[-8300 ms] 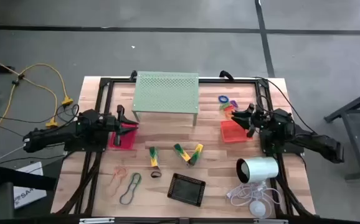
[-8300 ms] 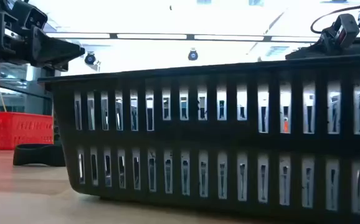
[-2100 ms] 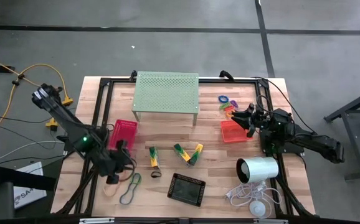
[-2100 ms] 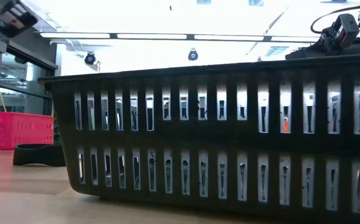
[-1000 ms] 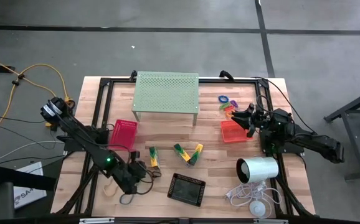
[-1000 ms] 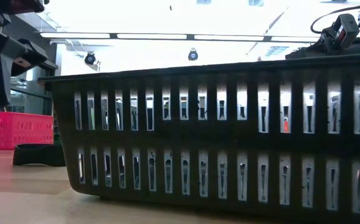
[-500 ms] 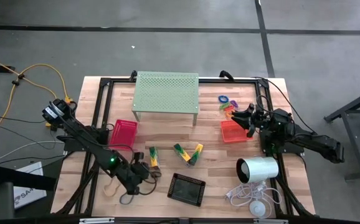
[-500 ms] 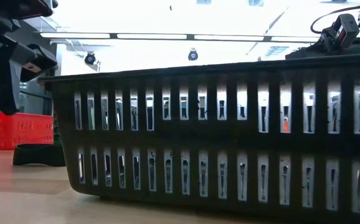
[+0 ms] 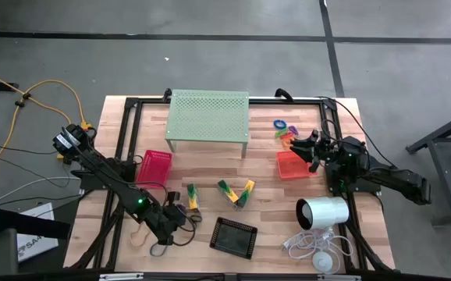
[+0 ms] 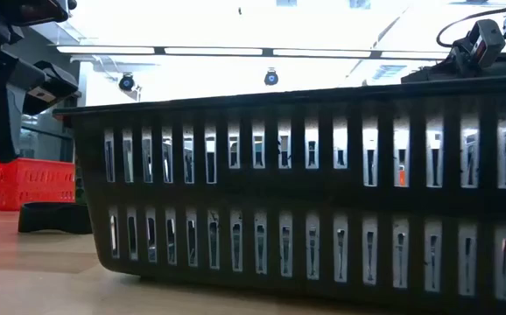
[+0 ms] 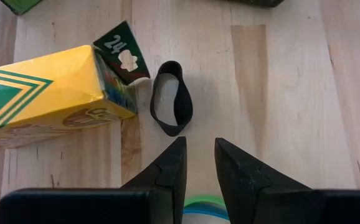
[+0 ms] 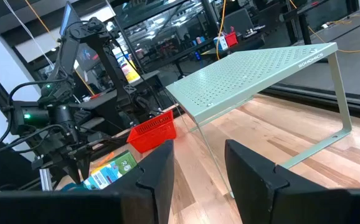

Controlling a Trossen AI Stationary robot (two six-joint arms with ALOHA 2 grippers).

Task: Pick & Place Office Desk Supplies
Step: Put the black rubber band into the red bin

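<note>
Left gripper (image 11: 198, 163) low near the table's front-left corner, fingers narrowly parted and empty, just short of a small black band loop (image 11: 198, 203); best lowered squarely before closing. Right gripper (image 12: 198, 163) parked open beside the orange mesh tray (image 9: 291, 165).

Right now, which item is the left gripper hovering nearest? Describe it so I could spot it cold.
Start at the pale green perforated stand at the table's far edge and come toward the near edge, past the yellow-and-green crayon box. Just beside that box's end, ahead of the left gripper, lies a small black band loop. It is the only black loop, lying flat.
</note>
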